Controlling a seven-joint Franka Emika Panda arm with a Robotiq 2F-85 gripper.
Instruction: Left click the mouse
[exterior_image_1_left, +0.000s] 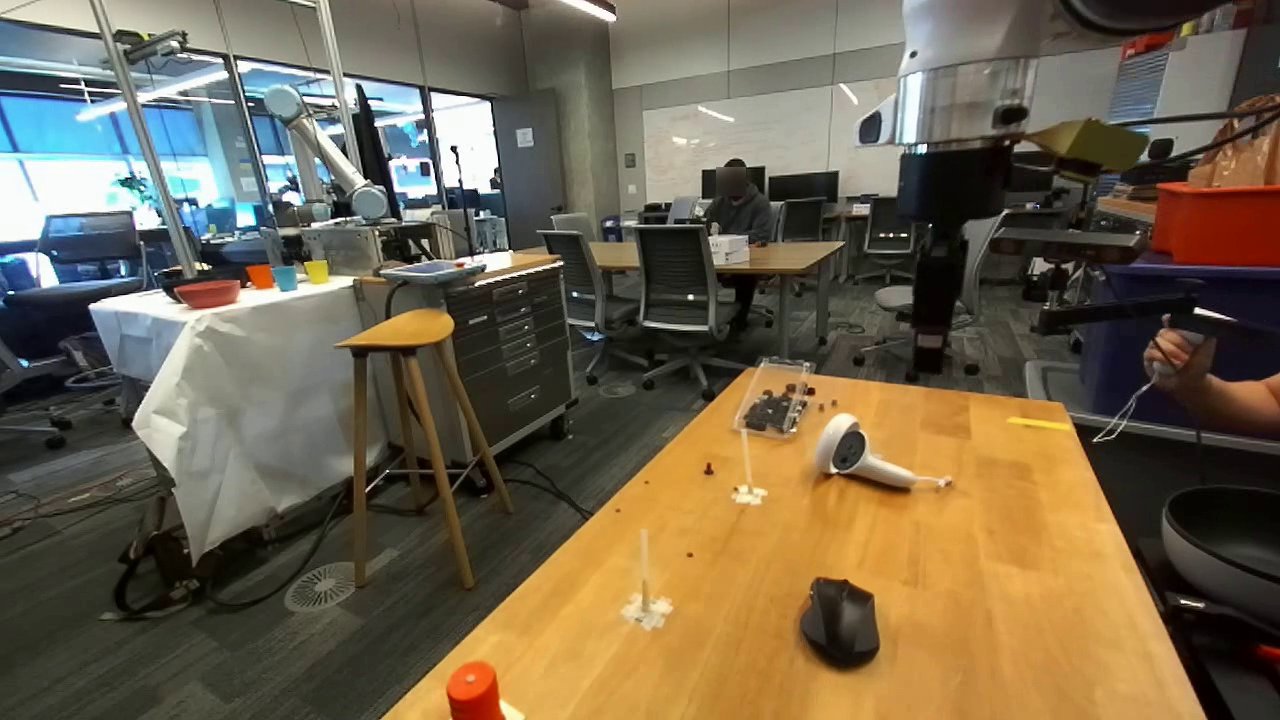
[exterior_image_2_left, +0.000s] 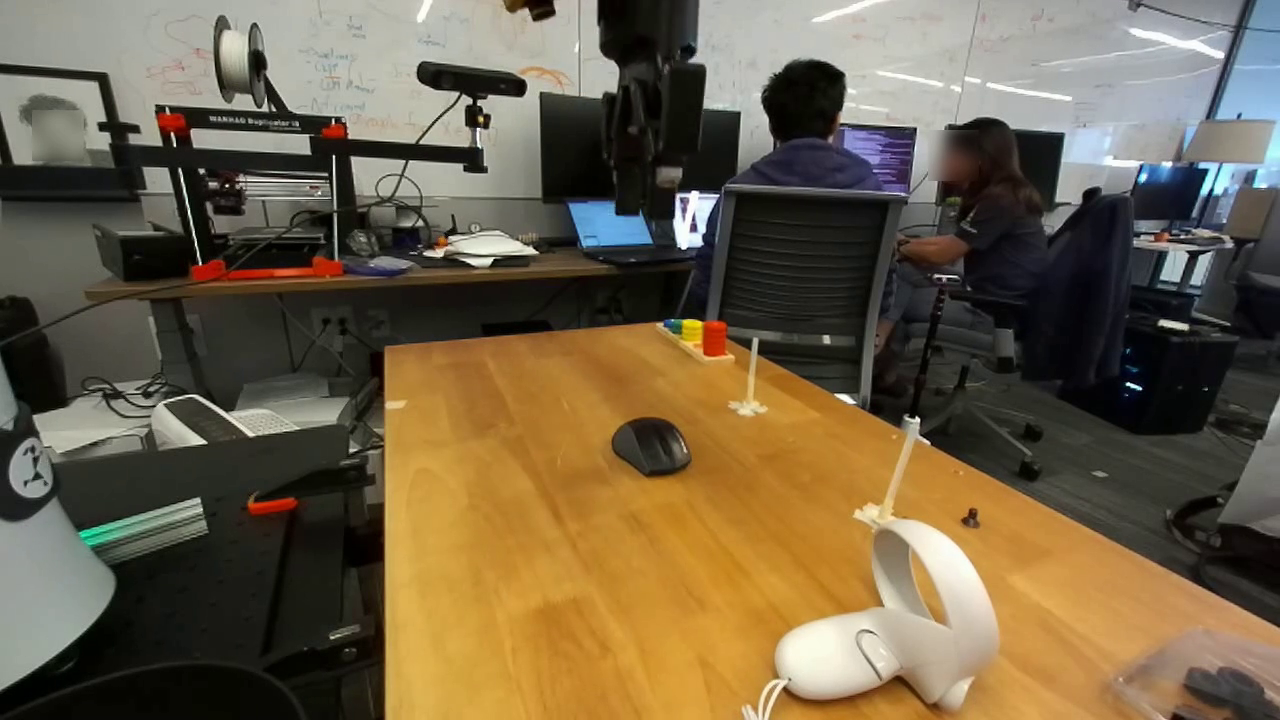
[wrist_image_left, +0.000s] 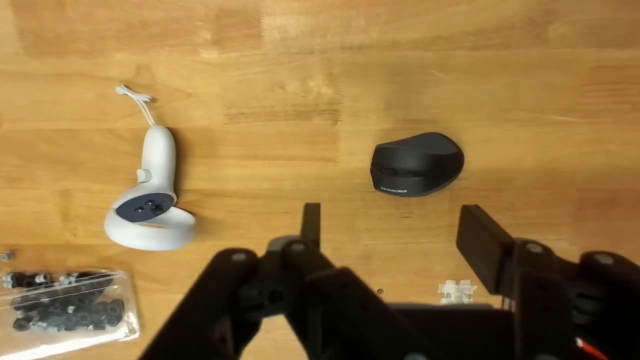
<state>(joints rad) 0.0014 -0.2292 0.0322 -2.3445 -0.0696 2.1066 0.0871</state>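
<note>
The mouse is small, black and domed. It lies on the wooden table in both exterior views (exterior_image_1_left: 840, 622) (exterior_image_2_left: 652, 446). In the wrist view the mouse (wrist_image_left: 416, 164) is right of centre, just beyond the fingertips in the picture. My gripper (wrist_image_left: 391, 215) is open, with nothing between its fingers. In both exterior views the gripper (exterior_image_1_left: 932, 345) (exterior_image_2_left: 645, 195) hangs pointing down, well above the table and apart from the mouse. No part of the mouse is covered in the wrist view.
A white controller (wrist_image_left: 159, 160) with a ring lies left of the mouse in the wrist view. A clear box (exterior_image_1_left: 775, 400) holds dark small parts. Thin upright sticks (exterior_image_1_left: 645, 572) (exterior_image_2_left: 900, 470) are taped to the table. A coloured toy (exterior_image_2_left: 692, 335) stands at an edge.
</note>
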